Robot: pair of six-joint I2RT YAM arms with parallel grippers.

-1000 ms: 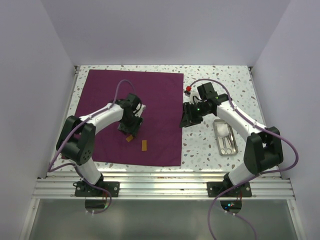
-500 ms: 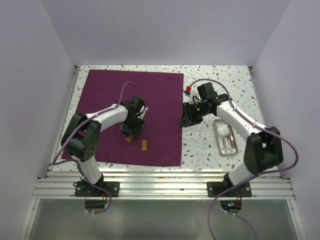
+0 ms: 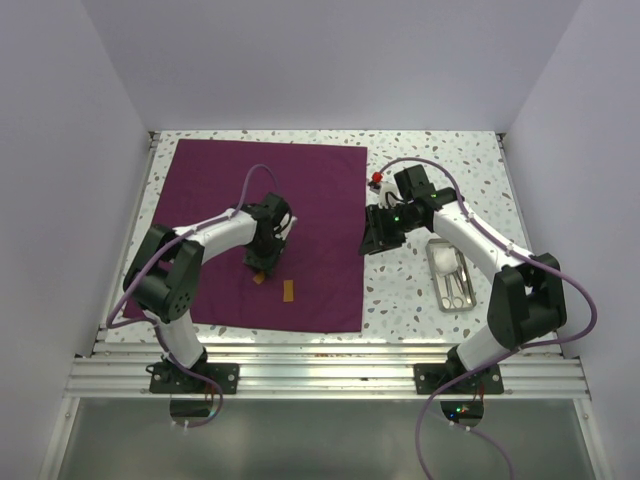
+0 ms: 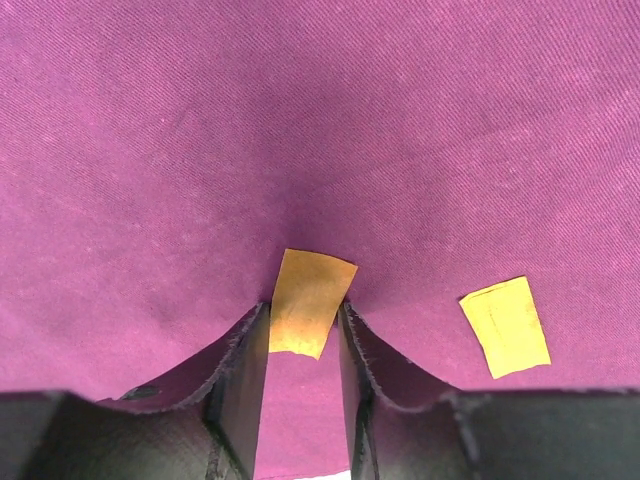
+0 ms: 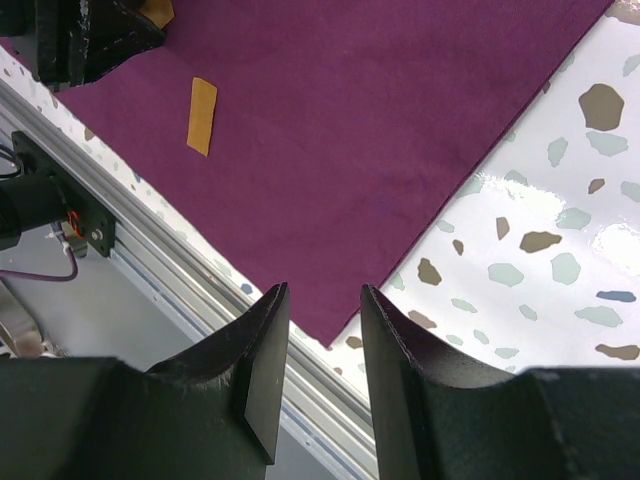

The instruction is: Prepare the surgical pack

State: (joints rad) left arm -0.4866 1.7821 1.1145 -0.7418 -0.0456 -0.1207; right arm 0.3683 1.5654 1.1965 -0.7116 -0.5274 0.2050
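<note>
Plum-purple square cloth sheet (image 3: 310, 190) lies flat on the left part of the speckled white table (image 3: 430, 150). Left gripper (image 4: 303, 322) is down on the cloth near its middle, jaws narrow, straddling a small orange paper strip (image 4: 312, 295). Can't tell if it's actually pinched. A second orange strip (image 4: 505, 326) lies just beside it on the cloth. Right gripper (image 5: 325, 305) hangs over the cloth's right edge, jaws spread, nothing between. A small silver metal tray (image 3: 431, 275) sits right of the cloth, apart from it.

1. Top cam: high behind the arms, looking down on the whole desk (image 3: 470, 160).
2. Left wrist cam: down past the left tool (image 4: 305, 335), super close to the purple cloth (image 4: 320, 120).
3. Right wrist cam: higher up, slanting past the right tool (image 5: 325, 300) at the desk's near edge.
4. All three share that cloth and a tan strip (image 5: 203, 115).
</note>
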